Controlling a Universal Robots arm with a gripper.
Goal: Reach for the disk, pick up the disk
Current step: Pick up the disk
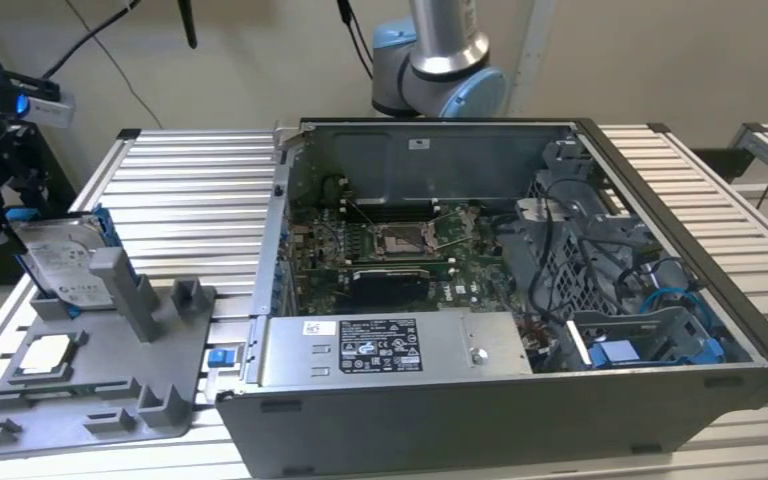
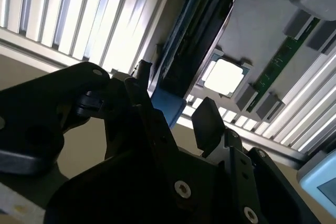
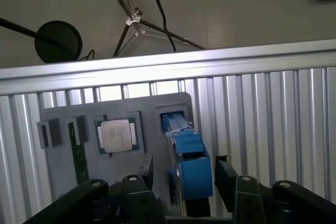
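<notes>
Presently, disk (image 3: pixel 188 153) is straddled by gripper (image 3: pixel 184 174), jaws spread wide (no contact seen); reach judged nearly done, grasp and lift not yet made.

Exterior view: high, mid-range, looking obliquely down on table (image 1: pixel 184 170); case (image 1: pixel 491 420) central, fixture (image 1: pixel 77 400) at exterior view's left, arm base (image 1: pixel 438 70) behind case.

First wrist view: close above fixture (image 3: pixel 136 108), looking past gripper (image 3: pixel 185 169) toward table edge, floor beyond.

Second wrist view: closer still, rolled, looking along gripper (image 2: pixel 176 95) from opposite side.

Shared by all three: fixture, disk (image 1: pixel 64 260), chip (image 1: pixel 44 352).
</notes>
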